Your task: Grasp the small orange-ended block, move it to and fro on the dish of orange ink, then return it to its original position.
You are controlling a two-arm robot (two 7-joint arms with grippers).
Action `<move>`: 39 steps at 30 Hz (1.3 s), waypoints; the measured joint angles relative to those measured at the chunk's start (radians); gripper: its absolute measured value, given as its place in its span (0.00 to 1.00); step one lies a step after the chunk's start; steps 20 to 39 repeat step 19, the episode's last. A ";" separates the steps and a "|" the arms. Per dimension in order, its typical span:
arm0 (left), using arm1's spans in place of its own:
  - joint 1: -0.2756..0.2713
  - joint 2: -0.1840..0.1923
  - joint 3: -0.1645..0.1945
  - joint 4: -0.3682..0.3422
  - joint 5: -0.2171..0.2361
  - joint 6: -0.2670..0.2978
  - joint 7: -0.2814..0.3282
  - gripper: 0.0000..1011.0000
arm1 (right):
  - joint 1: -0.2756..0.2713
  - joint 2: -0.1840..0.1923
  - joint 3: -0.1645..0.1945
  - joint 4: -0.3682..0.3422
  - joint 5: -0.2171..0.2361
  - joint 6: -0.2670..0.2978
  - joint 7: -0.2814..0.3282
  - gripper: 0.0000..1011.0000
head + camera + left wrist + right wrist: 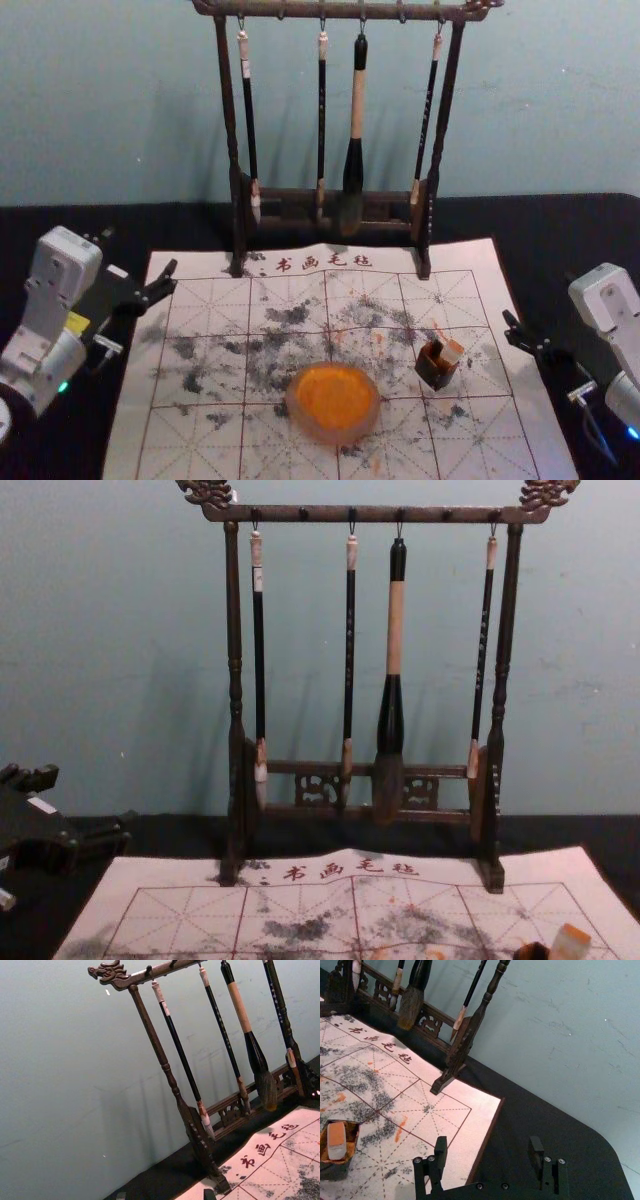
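The right gripper hangs off the mat's right edge, to the right of the small box. In the right wrist view the right gripper is open and holds nothing. The small orange-ended block leans in that dark box, its orange end up; the block also shows in the right wrist view and the block in the chest view. The dish of orange ink lies left of the box. At the mat's left edge is the left gripper, open and empty; the left gripper spans the left wrist view's edge.
A wooden brush rack stands at the mat's far edge with several hanging brushes, including a thick one. The ink-stained calligraphy mat lies on a black table. A dark piece shares the box with the block.
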 joint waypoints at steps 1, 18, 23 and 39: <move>0.000 0.000 0.000 0.000 0.000 0.000 0.000 0.99 | 0.000 0.000 0.000 0.000 0.000 0.000 0.000 0.99; 0.000 0.000 0.000 0.000 0.000 0.000 0.000 0.99 | -0.001 0.002 0.000 -0.003 0.000 0.002 -0.002 0.99; 0.000 0.000 0.000 0.000 0.000 0.000 0.000 0.99 | -0.001 0.002 0.000 -0.003 0.000 0.002 -0.002 0.99; 0.000 0.000 0.000 0.000 0.000 0.000 0.000 0.99 | -0.001 0.002 0.000 -0.003 0.000 0.002 -0.002 0.99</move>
